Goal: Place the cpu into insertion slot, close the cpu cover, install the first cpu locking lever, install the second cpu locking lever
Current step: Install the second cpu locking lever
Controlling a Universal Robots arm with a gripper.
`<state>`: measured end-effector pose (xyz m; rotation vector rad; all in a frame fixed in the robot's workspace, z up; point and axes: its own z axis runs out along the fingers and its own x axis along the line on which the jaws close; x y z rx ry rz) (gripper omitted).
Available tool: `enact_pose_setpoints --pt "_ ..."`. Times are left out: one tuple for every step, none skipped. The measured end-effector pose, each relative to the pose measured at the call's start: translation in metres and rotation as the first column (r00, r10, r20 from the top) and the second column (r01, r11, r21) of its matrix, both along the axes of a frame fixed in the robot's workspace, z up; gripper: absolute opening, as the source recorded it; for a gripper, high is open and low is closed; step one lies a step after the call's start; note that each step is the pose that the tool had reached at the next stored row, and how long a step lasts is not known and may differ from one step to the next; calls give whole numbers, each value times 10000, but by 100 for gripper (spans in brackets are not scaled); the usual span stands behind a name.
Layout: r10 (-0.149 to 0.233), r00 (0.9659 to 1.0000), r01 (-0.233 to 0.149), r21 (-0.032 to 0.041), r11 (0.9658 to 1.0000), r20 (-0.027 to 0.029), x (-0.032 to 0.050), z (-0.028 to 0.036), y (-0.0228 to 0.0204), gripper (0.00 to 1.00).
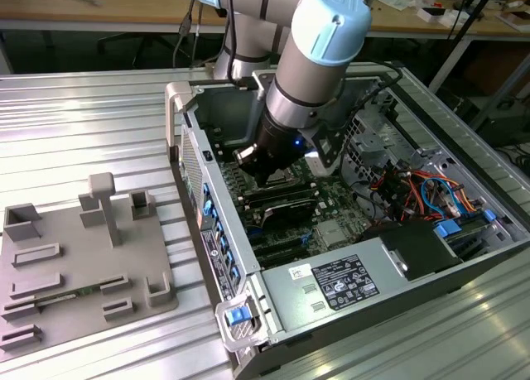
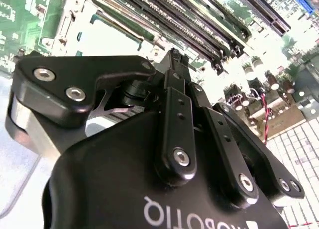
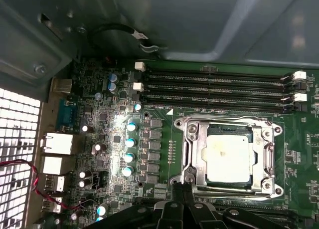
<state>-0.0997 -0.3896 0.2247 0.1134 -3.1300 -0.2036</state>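
Closed together at their tips, the gripper [image 3: 182, 186] fingers [image 2: 174, 79] press at the edge of the cpu cover [image 3: 197, 151], shut over the cpu [image 3: 228, 158] in its insertion slot; thin stiff metal, probably best pushed at its rim.

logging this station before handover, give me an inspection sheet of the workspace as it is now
surface: ribbed metal table.
job's things: cpu seated in insertion slot; cpu cover closed down around it.
clutter: grey fixture tray beside the computer case.
grippers: gripper shut, tips at the cover's edge.
cables: red and black wires; blue and orange cables.
surroundings: memory slots beside the socket; desks behind.
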Motion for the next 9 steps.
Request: enact_pose_setpoints --pt "0 10000 0 1 10000 1 0 9 0 11" --pt "-1 10000 1 2 10000 2 0 11 0 11" --pt "-1 10000 1 2 10000 2 0 11 0 11" --pt "-1 10000 1 0 10000 1 0 12 0 11" --pt "0 10000 0 0 10000 1 0 13 0 11" --pt "0 10000 0 0 10000 1 0 13 0 11" --pt "0 10000 0 0 10000 1 0 13 0 11" --pt "0 10000 0 0 10000 1 0 13 0 11" --pt "0 10000 0 0 10000 1 0 13 0 11"
